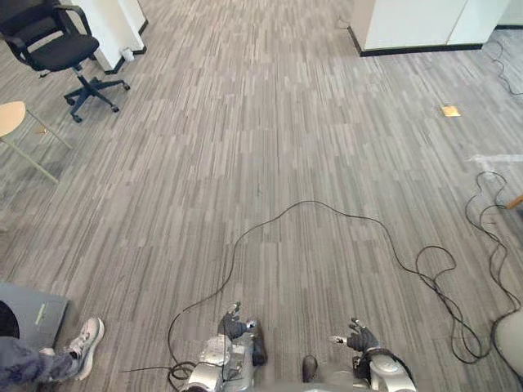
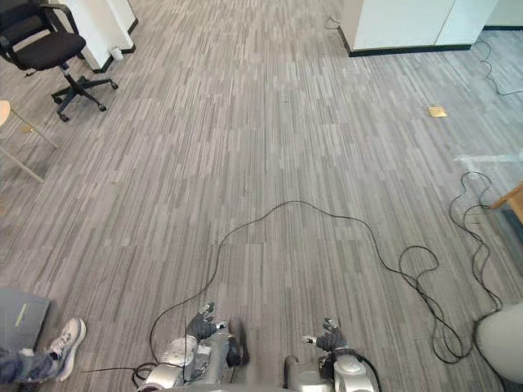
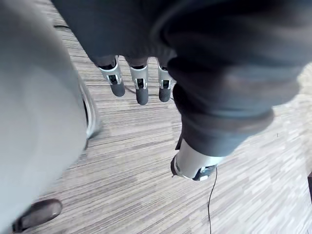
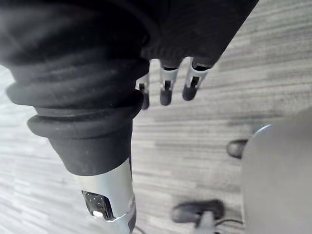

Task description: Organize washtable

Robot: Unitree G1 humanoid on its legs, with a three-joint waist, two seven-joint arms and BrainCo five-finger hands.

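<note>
— Reading from the near edge of the floor [image 1: 270, 147], what comes 1st?
— The 2 hands. The left hand [image 1: 233, 324] and right hand [image 1: 358, 336] hang low above the carpet. Each has its fingers [image 3: 141, 90] straight and relaxed with the thumb apart, and each grasps nothing.
— And beside them?
— At the near left corner, a person's white shoe [image 1: 84, 336] rests on the carpet, just beside a grey panel [image 1: 39, 310].
— Farther out?
— At the left edge, a round pale table [image 1: 10, 118]. At the right, a small brass floor plate [image 1: 450, 111].
— At the far edge?
— A black office chair [image 1: 61, 49] in the far left corner, and white cabinets [image 1: 425, 23] with a dark base at the far right.
— And the washtable?
— Its position cannot be told.
</note>
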